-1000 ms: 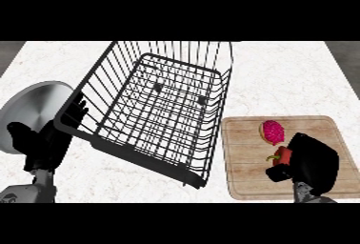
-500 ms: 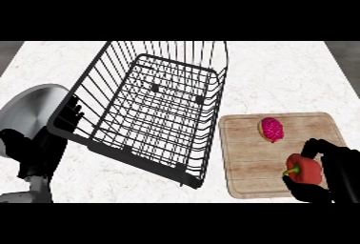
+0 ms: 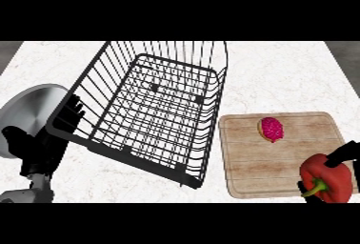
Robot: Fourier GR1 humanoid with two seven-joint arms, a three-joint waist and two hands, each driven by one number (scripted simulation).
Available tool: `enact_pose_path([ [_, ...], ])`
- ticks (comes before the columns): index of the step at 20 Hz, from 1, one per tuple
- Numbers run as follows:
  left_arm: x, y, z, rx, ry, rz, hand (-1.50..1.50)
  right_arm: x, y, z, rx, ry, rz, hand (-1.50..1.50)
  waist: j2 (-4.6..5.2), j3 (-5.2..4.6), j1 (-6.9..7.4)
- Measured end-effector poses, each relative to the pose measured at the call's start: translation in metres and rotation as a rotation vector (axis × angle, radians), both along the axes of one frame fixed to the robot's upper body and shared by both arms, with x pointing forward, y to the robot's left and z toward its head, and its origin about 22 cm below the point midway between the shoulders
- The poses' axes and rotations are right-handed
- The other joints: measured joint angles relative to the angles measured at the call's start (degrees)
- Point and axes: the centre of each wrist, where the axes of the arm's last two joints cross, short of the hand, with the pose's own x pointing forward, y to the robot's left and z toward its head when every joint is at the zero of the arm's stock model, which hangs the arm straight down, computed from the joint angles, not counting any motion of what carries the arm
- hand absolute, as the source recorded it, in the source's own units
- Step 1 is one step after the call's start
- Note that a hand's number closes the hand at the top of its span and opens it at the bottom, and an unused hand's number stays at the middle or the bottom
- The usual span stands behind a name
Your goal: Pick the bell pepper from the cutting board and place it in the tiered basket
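Status: pick stage looks done, place stage not begun. The red bell pepper (image 3: 329,178) sits at the lower right of the frame, over the lower right corner of the cutting board (image 3: 281,159), green stem pointing down-left. The right hand (image 3: 345,155) shows only as dark fingers curled round the pepper's upper right side, most of the hand being hidden behind it or cut off by the frame edge; judged as gripping the pepper. Whether the pepper is lifted clear of the board cannot be told from this steep view.

Remaining: carry the pepper leftward and set it inside the tiered basket (image 3: 158,112), the black wire frame filling the centre of the picture. Nothing lies in the basket that I can see.

Surroundings: a pink-red rounded item (image 3: 272,128) rests on the upper part of the board, well apart from the pepper. A grey round plate (image 3: 25,112) lies at the left edge. The left hand (image 3: 60,121) rests at centre left, fingers relaxed and up, just beside the basket's left wall, holding nothing.

Obstruction, as a judgement: the basket's near right wall stands between pepper and basket floor, so the pepper must go over that rim
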Motion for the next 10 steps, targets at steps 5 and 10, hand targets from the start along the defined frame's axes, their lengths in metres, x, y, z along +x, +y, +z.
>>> enact_pose_path([
  [5,-0.003,-0.001,0.004,0.003,-0.002,-0.012,0.00,0.009,0.016,0.019,0.010,0.035,0.046,1.50,0.17,-0.03,0.94],
  [10,0.004,-0.007,0.008,0.003,-0.005,-0.025,0.00,0.021,0.056,0.041,0.054,0.067,0.121,1.50,0.24,-0.09,1.45],
])
